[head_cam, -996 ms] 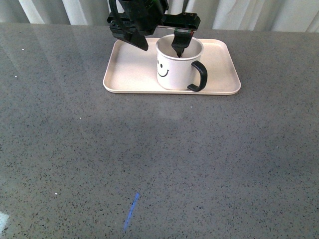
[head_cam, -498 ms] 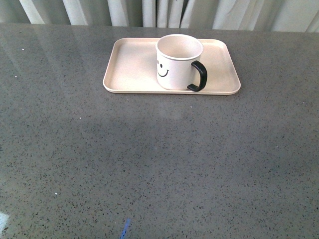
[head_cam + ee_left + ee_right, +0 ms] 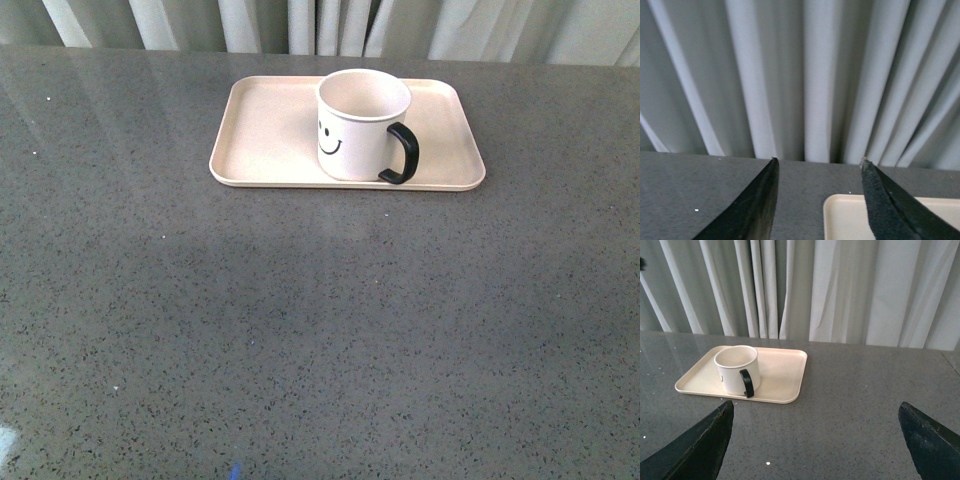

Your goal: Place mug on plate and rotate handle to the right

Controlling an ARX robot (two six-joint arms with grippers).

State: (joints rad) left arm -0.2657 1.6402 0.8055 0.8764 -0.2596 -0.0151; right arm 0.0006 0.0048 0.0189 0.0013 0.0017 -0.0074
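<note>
1. A grey speckled table [image 3: 300, 330] fills the front view, with neither arm showing in that view.
2. A pale pleated curtain [image 3: 840, 290] hangs behind the table's far edge.
3. The plate [image 3: 265, 140], a pink-cream tray, lies flat on the far part of the table, its long side toward the camera.
4. The left gripper [image 3: 818, 161] is spread apart and holds nothing. It faces the curtain, and one corner of the plate shows by one finger.
5. The right gripper [image 3: 814, 407] is likewise spread wide and empty, well apart from the plate.
6. The mug [image 3: 358, 145] stands upright on the plate, right of the plate's middle and close to the near rim, with its smiley face turned toward the camera.
7. The handle [image 3: 403, 155] points to the right in the front view, angled slightly toward the camera.
</note>
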